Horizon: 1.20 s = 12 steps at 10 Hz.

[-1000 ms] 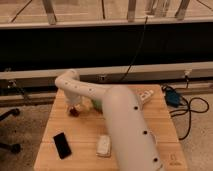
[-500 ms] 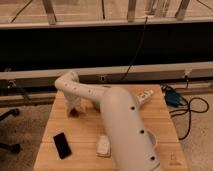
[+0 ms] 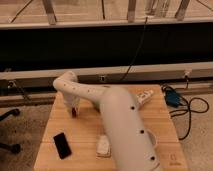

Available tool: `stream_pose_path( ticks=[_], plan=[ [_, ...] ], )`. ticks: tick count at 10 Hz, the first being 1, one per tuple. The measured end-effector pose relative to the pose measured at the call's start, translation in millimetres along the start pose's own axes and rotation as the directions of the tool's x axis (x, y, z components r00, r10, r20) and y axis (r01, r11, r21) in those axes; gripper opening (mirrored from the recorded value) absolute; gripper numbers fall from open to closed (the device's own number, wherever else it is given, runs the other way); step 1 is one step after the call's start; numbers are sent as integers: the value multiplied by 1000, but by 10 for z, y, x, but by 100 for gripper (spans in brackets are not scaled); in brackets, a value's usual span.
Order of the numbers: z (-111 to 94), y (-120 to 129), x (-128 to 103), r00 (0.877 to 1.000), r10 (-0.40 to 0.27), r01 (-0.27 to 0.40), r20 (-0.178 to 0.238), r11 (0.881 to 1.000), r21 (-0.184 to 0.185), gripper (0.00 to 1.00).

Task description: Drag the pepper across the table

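The pepper (image 3: pixel 74 113) is a small dark-red item on the light wooden table (image 3: pixel 85 135), near its far left part. My gripper (image 3: pixel 73 106) hangs from the white arm's bent wrist (image 3: pixel 67 82) and has its fingers around the pepper, closing on it. The gripper's tip is in plain view. The thick white arm (image 3: pixel 122 125) crosses the table from the near right.
A black phone (image 3: pixel 62 145) lies at the near left. A small white object (image 3: pixel 103 146) lies next to the arm. A white item (image 3: pixel 145 96) lies at the far right; a blue box with cables (image 3: pixel 171 97) sits off the right edge.
The arm has shifted slightly left and the gripper end has come a little toward the near side, with the pepper now between its fingers.
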Motion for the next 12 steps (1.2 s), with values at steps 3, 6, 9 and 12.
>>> stream_pose_path(
  ticks=[3, 6, 9, 12],
  plan=[
    [-53, -79, -125, 1000, -14, 14, 4, 1000, 14, 0],
    [107, -41, -309, 1000, 0, 0, -1, 999, 32, 0],
    [92, -38, -352, 1000, -10, 10, 7, 1000, 25, 0],
    [87, -46, -357, 1000, -12, 12, 7, 1000, 26, 0]
  ],
)
